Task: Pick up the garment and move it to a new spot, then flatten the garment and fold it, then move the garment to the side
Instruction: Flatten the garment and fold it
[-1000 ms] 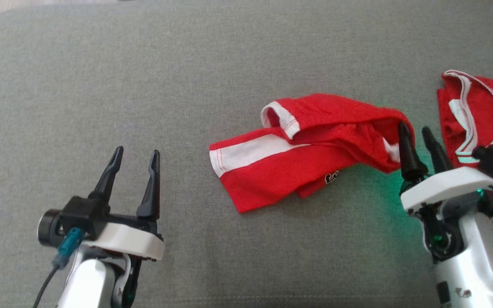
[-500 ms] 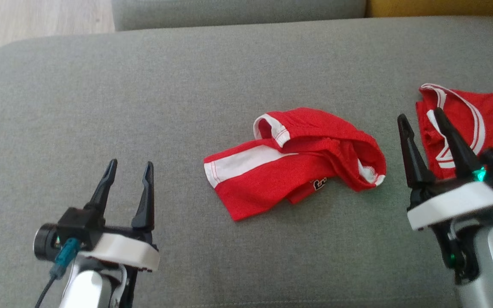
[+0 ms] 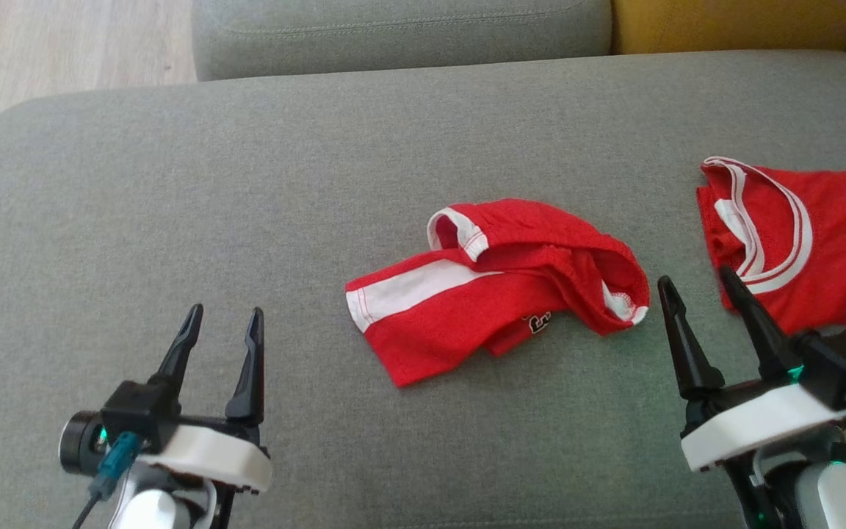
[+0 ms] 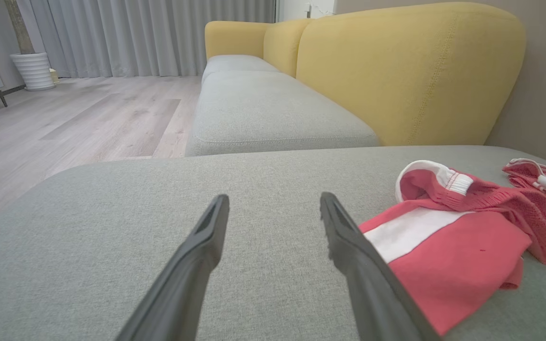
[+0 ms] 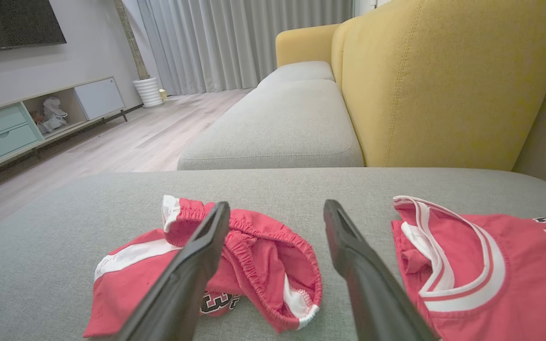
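The garment is a pair of red mesh shorts (image 3: 496, 290), lying crumpled near the middle of the grey seat cushion (image 3: 247, 184). One leg lies fairly flat toward my left and carries a broad white side stripe that ends at a stitched hem. The other end is bunched up. There the elastic waistband gapes open toward my right side, showing its white trim. A small dark-and-white emblem peeks out at the lower edge, partly tucked under a fold.

My right gripper (image 3: 695, 276) has its fingers spread with nothing between them. It hovers just right of the waistband end, between the shorts and a red jersey (image 3: 797, 242) with white neck trim that lies flat further right. My left gripper (image 3: 225, 312) is equally spread and empty, well apart from the shorts on their left.

Across the room, my right wrist camera shows a low cabinet (image 5: 40, 118) with pale green drawers. Its open compartment holds a pale bundle I cannot make out. A white ribbed pot (image 5: 149, 91) stands by the curtains, and I cannot tell what is in it.
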{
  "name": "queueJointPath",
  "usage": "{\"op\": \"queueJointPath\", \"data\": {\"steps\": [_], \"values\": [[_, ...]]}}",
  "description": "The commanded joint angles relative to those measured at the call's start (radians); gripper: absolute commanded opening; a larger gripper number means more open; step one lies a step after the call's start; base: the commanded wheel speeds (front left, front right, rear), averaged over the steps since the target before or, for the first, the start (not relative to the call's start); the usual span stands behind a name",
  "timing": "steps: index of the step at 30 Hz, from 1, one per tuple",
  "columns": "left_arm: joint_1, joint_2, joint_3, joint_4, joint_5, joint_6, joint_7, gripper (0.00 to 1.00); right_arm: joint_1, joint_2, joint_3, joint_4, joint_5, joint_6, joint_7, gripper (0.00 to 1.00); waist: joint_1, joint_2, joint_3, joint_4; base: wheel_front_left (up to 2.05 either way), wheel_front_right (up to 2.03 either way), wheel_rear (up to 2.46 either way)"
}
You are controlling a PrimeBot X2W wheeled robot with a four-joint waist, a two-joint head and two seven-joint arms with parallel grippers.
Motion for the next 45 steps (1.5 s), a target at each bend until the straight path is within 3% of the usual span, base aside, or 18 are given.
{"op": "queueJointPath", "data": {"steps": [1, 20, 26, 37, 45], "values": [[-0.024, 0.018, 0.029, -0.032, -0.005, 0.005, -0.006, 1.0, -0.018, -0.005, 0.023, -0.042, -0.006, 0.007, 0.003, 1.0, 0.0, 0.0, 0.001, 0.0, 0.0, 0.0, 0.0], [-0.038, 0.031, 0.021, -0.038, -0.013, 0.015, -0.004, 1.0, -0.032, -0.005, 0.033, -0.025, -0.006, 0.007, 0.009, 1.0, 0.0, 0.0, 0.017, 0.002, 0.0, 0.0, 0.0], [-0.054, 0.031, 0.016, -0.043, -0.015, 0.018, -0.005, 1.0, -0.07, -0.013, 0.09, 0.012, -0.005, 0.007, 0.026, 1.0, 0.0, 0.0, 0.041, 0.011, 0.0, 0.0, 0.0], [-0.137, 0.005, -0.019, -0.038, -0.008, 0.003, -0.009, 1.0, -0.283, 0.008, 0.309, 0.239, 0.03, 0.007, 0.008, 1.0, 0.0, 0.0, 0.135, 0.081, 0.0, 0.0, 0.0], [-0.171, -0.019, -0.028, -0.02, -0.008, -0.004, -0.012, 1.0, -0.451, 0.03, 0.371, 0.461, 0.047, 0.007, -0.035, 1.0, 0.0, 0.0, 0.176, 0.12, 0.0, 0.0, 0.0]]}}
